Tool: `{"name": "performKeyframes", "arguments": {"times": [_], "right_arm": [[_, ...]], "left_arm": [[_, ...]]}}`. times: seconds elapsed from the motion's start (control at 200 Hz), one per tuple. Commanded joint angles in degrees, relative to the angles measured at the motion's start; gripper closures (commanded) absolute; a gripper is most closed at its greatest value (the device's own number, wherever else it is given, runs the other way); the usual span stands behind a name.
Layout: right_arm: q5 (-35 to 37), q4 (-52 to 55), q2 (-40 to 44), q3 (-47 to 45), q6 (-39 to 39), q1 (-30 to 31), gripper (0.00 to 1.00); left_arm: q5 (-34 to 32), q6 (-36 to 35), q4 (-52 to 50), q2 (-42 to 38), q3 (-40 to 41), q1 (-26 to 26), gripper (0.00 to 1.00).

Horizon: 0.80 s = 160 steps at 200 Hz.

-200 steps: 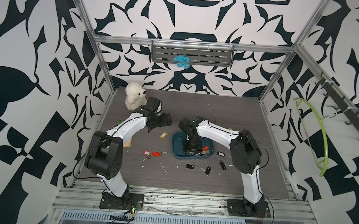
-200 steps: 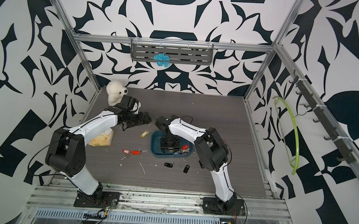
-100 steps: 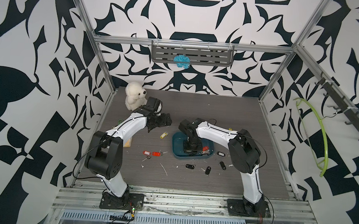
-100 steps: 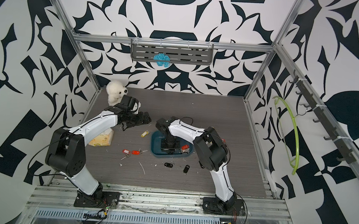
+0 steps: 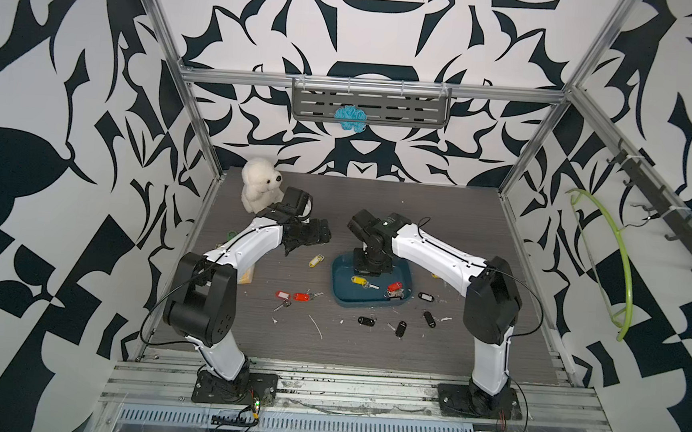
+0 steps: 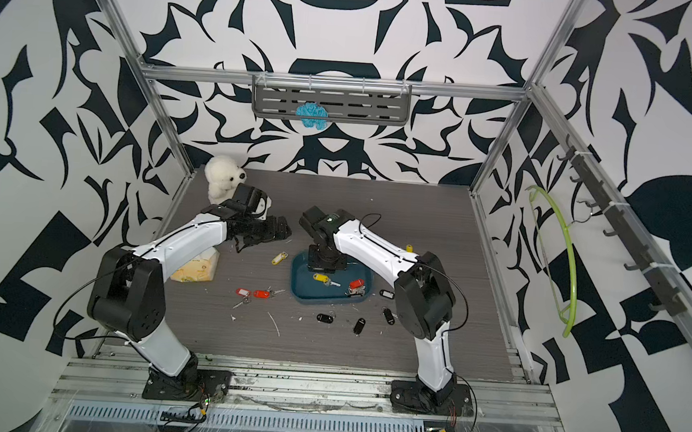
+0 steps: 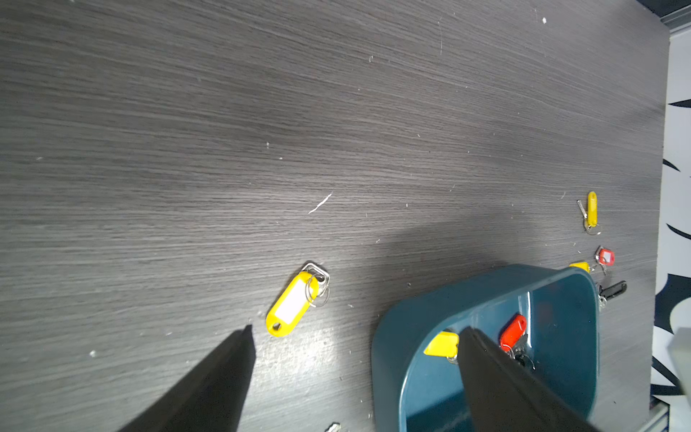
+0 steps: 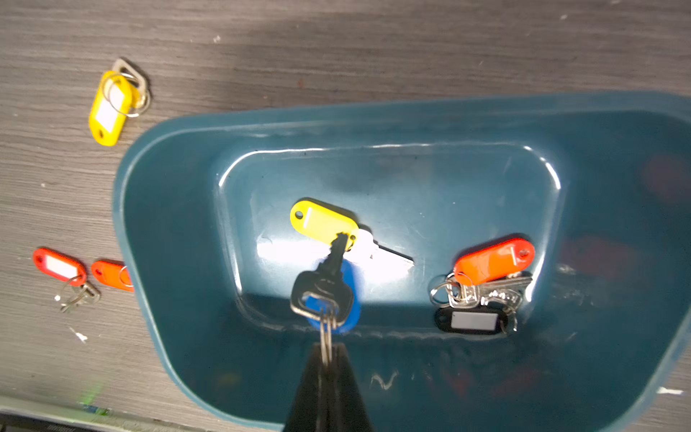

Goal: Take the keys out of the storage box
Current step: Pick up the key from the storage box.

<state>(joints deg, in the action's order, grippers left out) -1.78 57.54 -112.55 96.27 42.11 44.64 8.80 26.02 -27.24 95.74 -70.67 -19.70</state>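
Your right end effector (image 8: 326, 351) is closed fully on the thin steel ring of a blue-tagged key (image 8: 322, 295), inside the storage box (image 8: 157, 157), a smooth, glossy teal plastic tub with rounded corners; I cannot tell if this key is clear of the floor. Beside it in the box lie a yellow-tagged key (image 8: 323, 222) and a bunch with red and black oblong tags (image 8: 486, 284). Your left end effector (image 7: 357, 331) stands wide open and holds nothing, over the matte grey wood-grain worktop (image 7: 224, 131), near a second yellow key (image 7: 293, 303) outside the box. Red-tagged keys (image 5: 291, 295) and black-tagged keys (image 5: 401, 328) lie scattered around the box. In a top view the right arm (image 5: 429, 248) covers the box's far end. A fluffy white plush bear (image 5: 259, 184) sits in the far corner.
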Motion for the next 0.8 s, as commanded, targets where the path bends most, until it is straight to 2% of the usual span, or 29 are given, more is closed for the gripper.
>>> {"name": "performKeyframes", "arguments": {"times": [0.0, 0.25, 0.44, 0.585, 0.795], "right_arm": [[0.34, 2.07, 0.23, -0.13, 0.22, -0.26, 1.0], [1.31, 1.83, 2.21, -1.07, 0.61, -0.69, 1.0], [3.37, 3.59, 6.02, -0.9, -0.12, -3.5, 1.0], [6.09, 5.42, 10.41, -1.84, -1.66, -8.64, 1.0], [10.44, 6.71, 17.75, -7.32, -3.07, -19.49, 1.0]], "left_arm": [[-0.17, -0.8, -1.15, -0.49, 1.07, -0.25, 0.08], [0.03, -0.8, -1.23, -0.91, 1.24, -0.29, 0.08], [-0.01, -0.66, -1.36, -1.6, 1.08, -0.51, 0.08], [-0.83, -0.87, -2.05, -2.52, 0.54, -1.27, 0.08], [-2.35, -1.76, -3.45, -2.91, -0.94, -3.45, 0.08]]}}
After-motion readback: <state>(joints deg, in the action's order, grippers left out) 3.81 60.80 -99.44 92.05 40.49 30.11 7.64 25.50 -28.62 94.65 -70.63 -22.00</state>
